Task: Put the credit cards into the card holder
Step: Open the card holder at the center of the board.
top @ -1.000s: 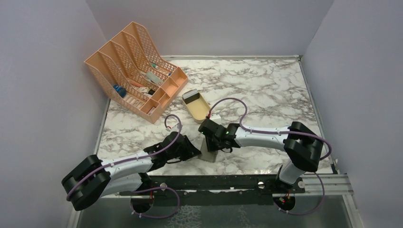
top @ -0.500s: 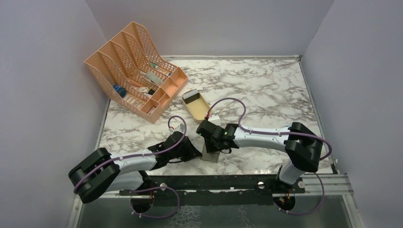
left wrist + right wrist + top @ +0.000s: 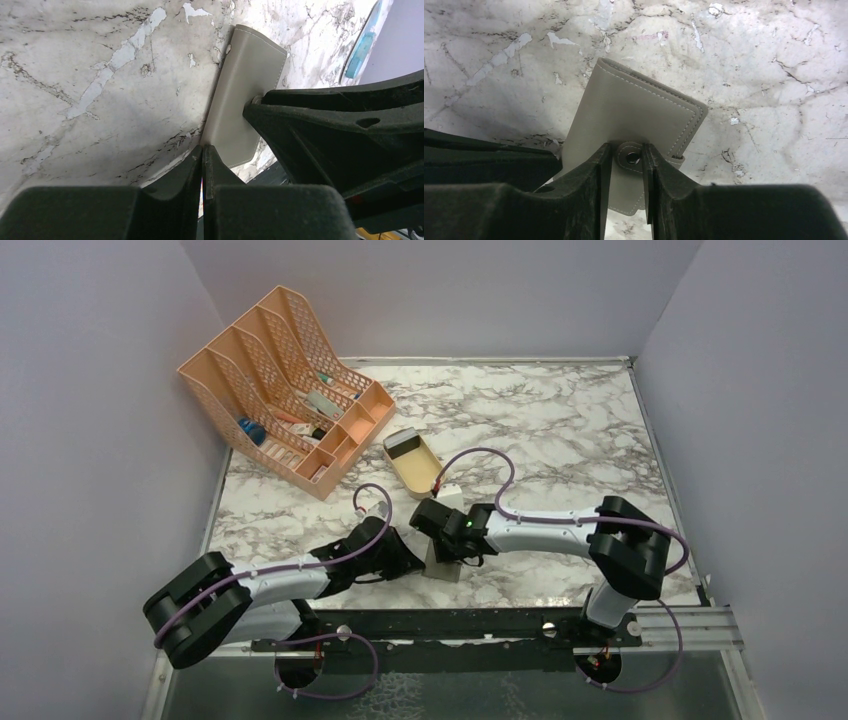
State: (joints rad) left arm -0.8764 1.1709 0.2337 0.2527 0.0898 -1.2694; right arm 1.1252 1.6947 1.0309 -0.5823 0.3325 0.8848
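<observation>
The card holder (image 3: 443,567) is a folded grey wallet lying on the marble near the front edge. It also shows in the left wrist view (image 3: 245,95) and the right wrist view (image 3: 634,107). My right gripper (image 3: 441,540) is over it, its fingers (image 3: 601,165) closing on either side of the wallet's snap tab (image 3: 631,158). My left gripper (image 3: 408,558) is shut, its fingertips (image 3: 195,157) touching the wallet's left edge. A whitish and dark card (image 3: 404,444) lies in the tan tray (image 3: 420,475). Other cards are not visible.
A peach mesh file rack (image 3: 285,375) with small items stands at the back left. The tan oval tray sits just behind the right gripper. The right gripper's black body (image 3: 345,130) fills the right of the left wrist view. The table's front rail (image 3: 450,625) is close.
The right gripper has shifted slightly left over the wallet. The left arm swung its elbow a little, and its fingertips stayed at the wallet's edge. The wallet stays put.
</observation>
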